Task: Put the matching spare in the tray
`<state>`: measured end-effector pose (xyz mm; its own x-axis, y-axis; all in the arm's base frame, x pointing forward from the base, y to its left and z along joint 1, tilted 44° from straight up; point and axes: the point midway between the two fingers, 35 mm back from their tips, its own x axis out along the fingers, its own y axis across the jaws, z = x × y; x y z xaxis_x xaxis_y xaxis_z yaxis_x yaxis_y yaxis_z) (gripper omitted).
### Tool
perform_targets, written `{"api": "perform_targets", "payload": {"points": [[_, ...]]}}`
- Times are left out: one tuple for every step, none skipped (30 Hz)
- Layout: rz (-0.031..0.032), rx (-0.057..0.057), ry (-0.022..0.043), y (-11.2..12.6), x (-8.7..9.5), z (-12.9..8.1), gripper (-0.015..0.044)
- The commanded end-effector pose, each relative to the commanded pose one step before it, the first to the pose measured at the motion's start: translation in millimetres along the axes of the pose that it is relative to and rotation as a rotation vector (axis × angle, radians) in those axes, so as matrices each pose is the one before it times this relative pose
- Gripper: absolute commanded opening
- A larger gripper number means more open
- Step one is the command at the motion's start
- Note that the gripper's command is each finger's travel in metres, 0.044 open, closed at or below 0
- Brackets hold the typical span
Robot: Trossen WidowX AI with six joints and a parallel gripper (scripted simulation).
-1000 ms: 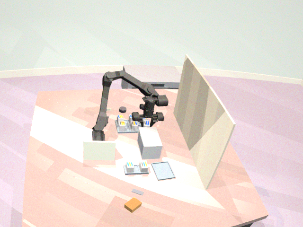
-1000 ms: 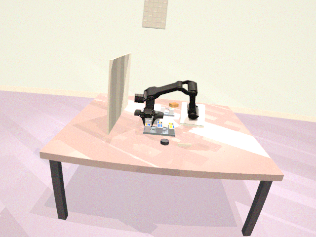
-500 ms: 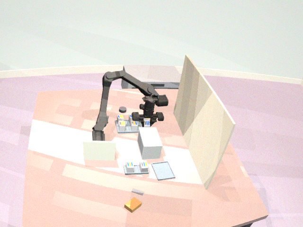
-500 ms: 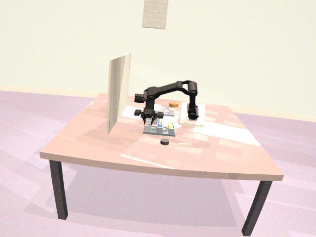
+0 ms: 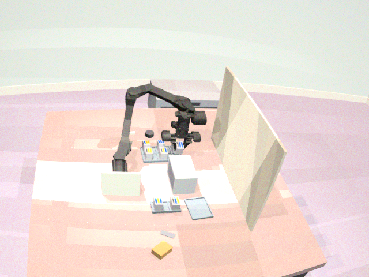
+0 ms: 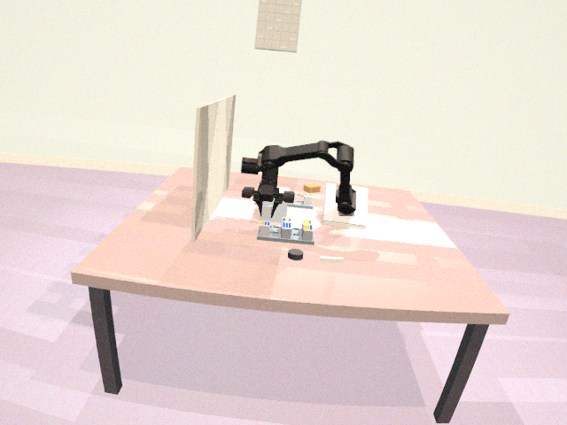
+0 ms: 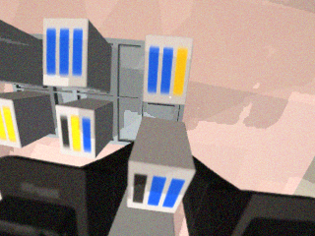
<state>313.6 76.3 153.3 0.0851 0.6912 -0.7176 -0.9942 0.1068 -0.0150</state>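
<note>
My gripper is shut on a grey spare block with a black-blue-blue stripe code, at the right end of the grey spares rack. In the wrist view the rack also holds a blue-blue-blue spare, a blue-blue-yellow spare and a black-yellow-blue spare. The gripper also shows in the exterior view. The mounted unit, a tall pale grey box, stands in front of the rack. The flat light-blue tray lies on the table in front of the unit.
A second small rack with two spares sits left of the tray. A tall beige panel stands on the right. A pale upright card, a black puck, an orange block and a small grey plate lie around.
</note>
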Motion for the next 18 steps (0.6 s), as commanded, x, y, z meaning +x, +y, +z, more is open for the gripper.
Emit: {"api": "perform_targets", "payload": {"points": [[-0.00897, -0.0037, -0.00206, -1.67, -22.96, 0.62, 0.0000], [0.00026, 0.0005, -0.00046, 0.54, -5.72, 0.06, 0.0000], [0.00024, 0.0005, -0.00064, 0.66, -5.70, 0.11, 0.0000], [0.00018, 0.0004, -0.00065, 0.61, -4.59, 0.13, 0.0000], [0.00010, 0.0002, -0.00045, 0.40, -2.75, 0.10, 0.0000], [0.00003, 0.0001, -0.00016, 0.14, -0.92, 0.04, 0.0000], [0.00000, 0.0000, 0.00000, 0.00, 0.00, 0.00, 0.0000], [0.00000, 0.0000, 0.00000, 0.00, 0.00, 0.00, 0.0000], [0.00000, 0.0000, 0.00000, 0.00, 0.00, 0.00, 0.0000], [0.00000, 0.0000, 0.00000, 0.00, 0.00, 0.00, 0.0000], [0.00000, 0.0000, 0.00000, 0.00, 0.00, 0.00, 0.0000], [0.00000, 0.0000, 0.00000, 0.00, 0.00, 0.00, 0.0000], [0.00000, 0.0000, 0.00000, 0.00, 0.00, 0.00, 0.0000], [0.00619, 0.0066, 0.00288, 1.59, 2.20, -1.28, 0.0000], [-0.00247, 0.0000, 0.00008, -0.25, -2.77, 0.13, 0.0000], [-0.00411, 0.0000, 0.00013, -0.36, -4.61, 0.23, 0.0000], [-0.00496, 0.0000, 0.00015, -0.35, -5.56, 0.28, 0.0000], [-0.00495, 0.0000, 0.00015, -0.26, -5.56, 0.29, 0.0000]]}}
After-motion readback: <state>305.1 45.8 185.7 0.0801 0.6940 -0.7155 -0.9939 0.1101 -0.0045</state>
